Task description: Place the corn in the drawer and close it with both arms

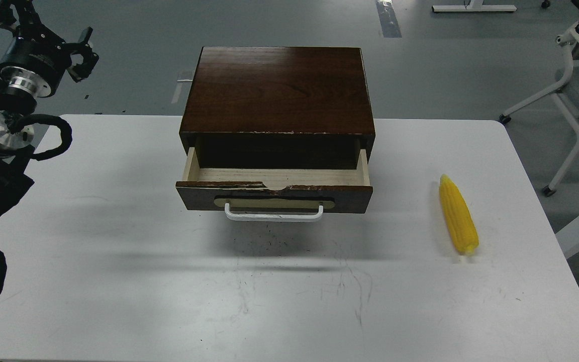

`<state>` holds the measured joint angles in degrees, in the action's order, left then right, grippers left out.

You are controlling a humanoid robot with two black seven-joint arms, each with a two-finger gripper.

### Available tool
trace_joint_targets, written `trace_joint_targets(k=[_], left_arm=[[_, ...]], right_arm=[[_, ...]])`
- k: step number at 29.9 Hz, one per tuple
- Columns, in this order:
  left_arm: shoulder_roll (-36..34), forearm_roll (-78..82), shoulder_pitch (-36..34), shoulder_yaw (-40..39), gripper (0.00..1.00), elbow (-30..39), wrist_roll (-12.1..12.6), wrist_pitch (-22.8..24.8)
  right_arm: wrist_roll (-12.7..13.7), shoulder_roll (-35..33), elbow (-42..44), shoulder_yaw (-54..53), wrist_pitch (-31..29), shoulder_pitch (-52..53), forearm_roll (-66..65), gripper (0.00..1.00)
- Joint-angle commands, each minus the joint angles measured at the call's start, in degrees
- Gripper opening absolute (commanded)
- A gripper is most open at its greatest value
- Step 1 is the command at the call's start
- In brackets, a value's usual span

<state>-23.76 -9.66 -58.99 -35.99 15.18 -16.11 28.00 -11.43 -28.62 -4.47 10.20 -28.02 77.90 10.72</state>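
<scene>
Corn, a tapered bright-yellow husked-off cob, lay lengthwise on the far right, well apart from the empty, fully open left gripper; right gripper unseen.

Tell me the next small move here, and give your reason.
Probably bring the right arm in over the corn for a grasp. The corn lies bare on the white table, right of the drawer, which already stands pulled open with its pale inside showing. The left pincer is raised far off at the left, and the right pincer is not in view.
</scene>
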Motion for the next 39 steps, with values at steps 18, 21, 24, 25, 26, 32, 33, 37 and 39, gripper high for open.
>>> trace_joint_targets(k=[18,21,24,25,26,32,33,37,39], left_arm=[[-5.51,-3.35,3.53,-1.45,0.98,8.29,0.47,0.0],[-4.98,-3.78,3.62,-1.1,0.98,7.58,-0.32,0.0],[-4.72,-3.7,3.62,-0.75,0.98,6.62,-0.41,0.0],[-4.72,-3.78,3.62,-0.75,0.98,6.18,-0.41,0.0],[-4.72,-3.7,3.62,-0.75,0.98,5.92,-0.33,0.0],[-4.63,-3.17,4.41,-0.31,0.98,5.03,-0.24,0.0],[-4.63,-3.17,4.85,-0.31,0.98,5.03,-0.24,0.0],[-4.72,-3.26,5.37,-0.31,0.98,5.03,-0.15,0.0],[-4.98,-3.26,5.99,-0.31,0.98,4.95,-0.24,0.0]], right_arm=[[0.35,-13.38,-38.83,7.2,0.02,11.22,-31.97,1.0],[0.53,-17.43,-51.15,7.02,0.02,10.79,-42.43,1.0],[2.37,-18.32,-56.87,8.25,0.02,9.03,-49.47,1.0],[4.99,-18.4,-58.62,8.95,0.02,7.89,-52.35,1.0],[6.49,-18.41,-59.16,9.22,0.02,7.53,-53.25,1.0],[9.41,-16.56,-59.96,11.06,0.02,4.19,-56.42,1.0],[9.49,-15.6,-59.87,12.2,0.02,4.19,-58.78,1.0],[11.25,-12.26,-59.17,16.95,0.02,4.1,-63.19,1.0],[12.83,-10.94,-58.82,18.88,0.02,3.84,-63.2,1.0]])
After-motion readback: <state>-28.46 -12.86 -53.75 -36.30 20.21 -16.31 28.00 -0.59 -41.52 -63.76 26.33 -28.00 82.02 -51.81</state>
